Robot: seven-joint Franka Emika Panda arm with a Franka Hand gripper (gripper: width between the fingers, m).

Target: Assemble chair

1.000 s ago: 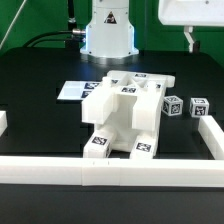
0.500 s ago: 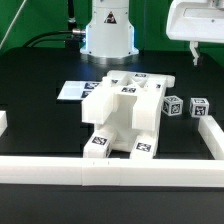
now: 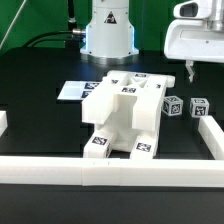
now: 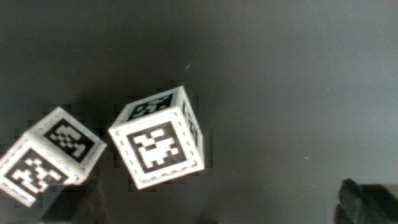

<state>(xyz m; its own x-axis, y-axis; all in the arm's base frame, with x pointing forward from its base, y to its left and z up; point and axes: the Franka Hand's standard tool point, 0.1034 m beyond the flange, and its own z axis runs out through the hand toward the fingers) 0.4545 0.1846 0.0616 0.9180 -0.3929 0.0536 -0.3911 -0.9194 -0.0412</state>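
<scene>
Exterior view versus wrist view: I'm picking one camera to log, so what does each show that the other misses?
Only the exterior view: the part-built chair, the marker board, the white border rails and the arm's base. Only the wrist view: the tag patterns on the loose blocks, close up. Both: those two blocks on the black table.

Chair at the centre of the table. Marker board lies behind it, toward the exterior view's left. Tagged block sits near its right, second block just beyond. Border rail runs in front.
</scene>
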